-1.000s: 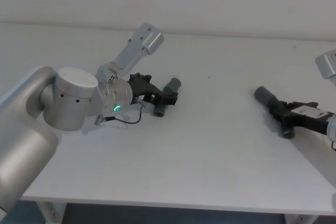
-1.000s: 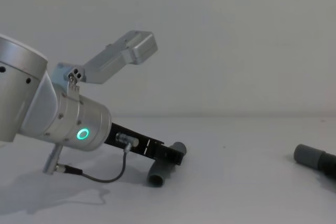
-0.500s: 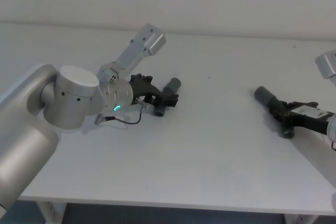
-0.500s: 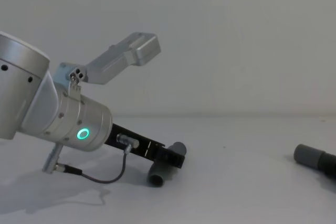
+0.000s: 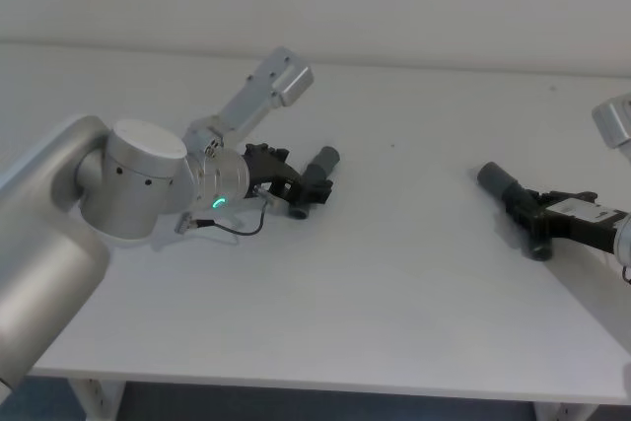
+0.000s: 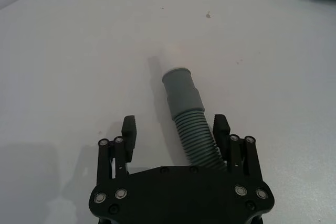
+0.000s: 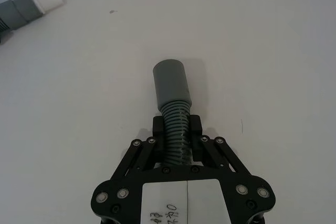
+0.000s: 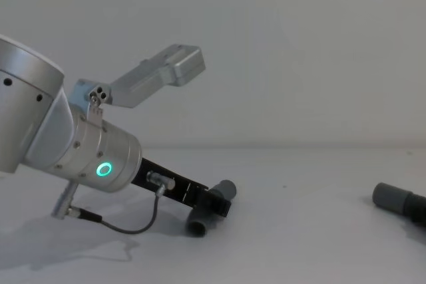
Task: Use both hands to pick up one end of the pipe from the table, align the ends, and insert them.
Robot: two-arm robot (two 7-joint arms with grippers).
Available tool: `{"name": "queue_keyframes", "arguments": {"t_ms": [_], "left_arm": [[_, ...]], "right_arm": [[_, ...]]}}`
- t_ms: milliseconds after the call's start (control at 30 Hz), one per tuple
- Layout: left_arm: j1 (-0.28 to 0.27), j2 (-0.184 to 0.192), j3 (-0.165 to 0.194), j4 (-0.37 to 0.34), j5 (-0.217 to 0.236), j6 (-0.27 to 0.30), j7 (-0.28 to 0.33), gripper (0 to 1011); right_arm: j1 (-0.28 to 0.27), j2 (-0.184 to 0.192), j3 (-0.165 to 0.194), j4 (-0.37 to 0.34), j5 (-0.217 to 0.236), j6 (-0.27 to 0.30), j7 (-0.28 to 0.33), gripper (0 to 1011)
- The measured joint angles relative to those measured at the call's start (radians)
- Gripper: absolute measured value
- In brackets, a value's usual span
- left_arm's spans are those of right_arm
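Head view: your left gripper (image 5: 301, 188) sits low on the table (image 5: 394, 322) at the left pipe piece (image 5: 320, 167). Well apart from it, the right gripper (image 5: 532, 216) is at the right pipe piece (image 5: 496, 181).

Left wrist view: the fingers (image 6: 129, 129) stand spread and released. The ribbed pipe lies between them, close to 1 finger.

Right wrist view: both fingers are clamped on the ribbed part, with the collar (image 7: 170, 82) jutting ahead.

Chest view: the left pipe piece rests on the table, with the left gripper angled down at it.
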Motion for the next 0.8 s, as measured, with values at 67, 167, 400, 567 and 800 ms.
{"name": "queue_keyframes", "arguments": {"t_ms": [67, 167, 400, 567, 800], "left_arm": [[-0.001, 0.000, 0.000, 0.000, 0.000, 0.001, -0.001, 849], [-0.002, 0.000, 0.001, 0.001, 0.001, 0.004, -0.004, 798], [-0.003, 0.001, 0.002, 0.002, 0.002, 0.007, -0.006, 592], [-0.004, 0.001, 0.003, 0.002, 0.002, 0.008, -0.008, 414], [-0.005, 0.002, 0.003, 0.002, 0.002, 0.010, -0.008, 306]], "right_arm": [[0.000, 0.000, 0.000, 0.000, 0.000, 0.000, 0.000, 274], [0.000, 0.000, 0.000, 0.000, 0.000, 0.000, 0.000, 273], [0.000, 0.000, 0.000, 0.000, 0.000, 0.000, 0.000, 273], [0.000, 0.000, 0.000, 0.000, 0.000, 0.000, 0.000, 274], [0.000, 0.000, 0.000, 0.000, 0.000, 0.000, 0.000, 274]]}}
